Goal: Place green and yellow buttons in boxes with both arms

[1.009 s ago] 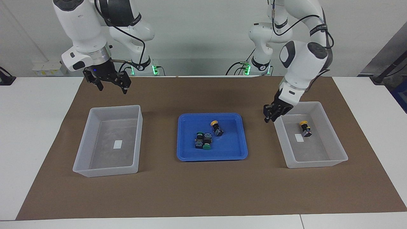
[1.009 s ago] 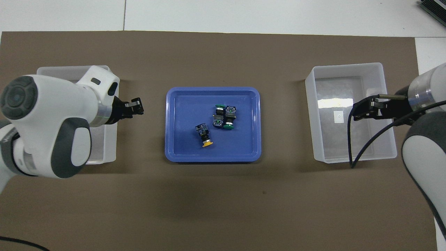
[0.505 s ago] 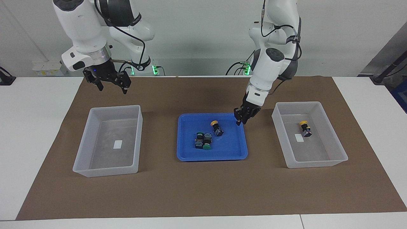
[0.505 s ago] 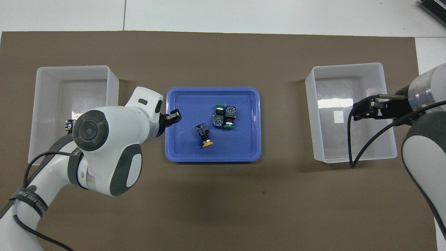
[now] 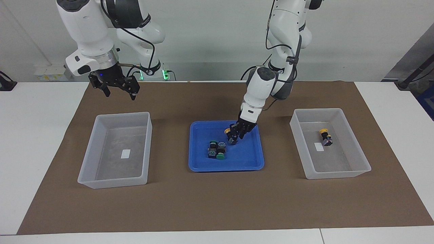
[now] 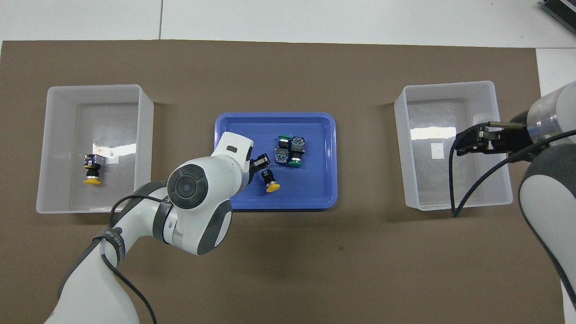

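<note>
Facing view showed the left gripper (image 5: 234, 135) part open at the yellow button (image 5: 230, 135) in the blue tray (image 5: 226, 166); a shallow pinch could drop it short of the box (image 5: 356, 169). Right gripper (image 5: 117, 88) waited, fingers released.

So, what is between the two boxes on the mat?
The blue tray lies between the boxes, with three buttons in it and the left gripper at the yellow one. The facing view shows it.
</note>
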Robot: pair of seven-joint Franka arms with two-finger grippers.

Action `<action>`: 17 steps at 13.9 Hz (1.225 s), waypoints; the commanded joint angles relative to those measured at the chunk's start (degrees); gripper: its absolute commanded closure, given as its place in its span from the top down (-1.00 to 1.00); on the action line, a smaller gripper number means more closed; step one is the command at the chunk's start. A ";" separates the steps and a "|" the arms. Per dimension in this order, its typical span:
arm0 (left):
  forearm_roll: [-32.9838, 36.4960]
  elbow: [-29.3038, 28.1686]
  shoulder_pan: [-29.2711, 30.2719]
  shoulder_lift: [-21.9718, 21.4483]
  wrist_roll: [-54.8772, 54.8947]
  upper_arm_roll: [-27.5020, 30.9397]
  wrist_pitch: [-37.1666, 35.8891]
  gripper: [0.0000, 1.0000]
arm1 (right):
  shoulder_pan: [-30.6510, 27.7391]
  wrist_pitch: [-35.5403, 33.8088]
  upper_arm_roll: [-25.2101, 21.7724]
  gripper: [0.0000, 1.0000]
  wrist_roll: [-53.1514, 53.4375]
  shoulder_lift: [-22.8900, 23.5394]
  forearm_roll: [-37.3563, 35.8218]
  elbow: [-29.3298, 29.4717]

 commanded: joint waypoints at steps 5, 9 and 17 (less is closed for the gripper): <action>-0.68 1.15 -1.80 1.05 -2.51 1.10 1.19 -0.19 | 0.12 -0.29 -0.71 1.00 -1.43 -0.83 1.34 -0.70; -0.59 2.21 -1.80 1.23 -2.78 1.10 0.66 0.97 | 0.20 -0.29 -0.71 1.00 -1.43 -0.83 1.34 -0.70; -0.50 -0.34 -1.80 0.79 -0.85 1.10 0.13 0.78 | 0.73 3.29 -0.02 1.00 -0.99 -1.09 2.30 -2.71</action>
